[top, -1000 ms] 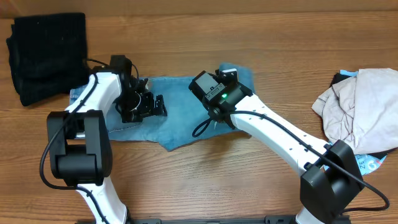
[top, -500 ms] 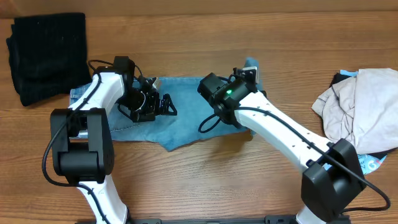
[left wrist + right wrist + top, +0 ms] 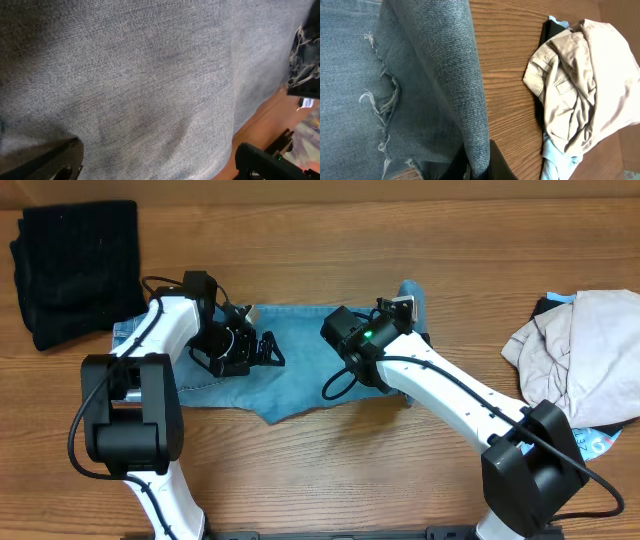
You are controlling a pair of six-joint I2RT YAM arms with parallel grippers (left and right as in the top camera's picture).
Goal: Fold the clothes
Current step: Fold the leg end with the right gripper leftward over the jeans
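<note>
Jeans [image 3: 295, 365] centre; right gripper [image 3: 400, 306] clenched on their raised 3 o'clock edge; left gripper [image 3: 270, 351] spread wide above denim. Beige garment [image 3: 585, 355] at 3 o'clock, black garment [image 3: 75, 270] at 10.

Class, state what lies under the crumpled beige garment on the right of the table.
A black fabric edge and a light blue piece poke out beneath the beige garment; the rest is covered.

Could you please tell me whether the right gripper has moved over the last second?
Yes. The right gripper, pinching the jeans, has shifted to the right, toward the beige pile, which has stayed put.
</note>
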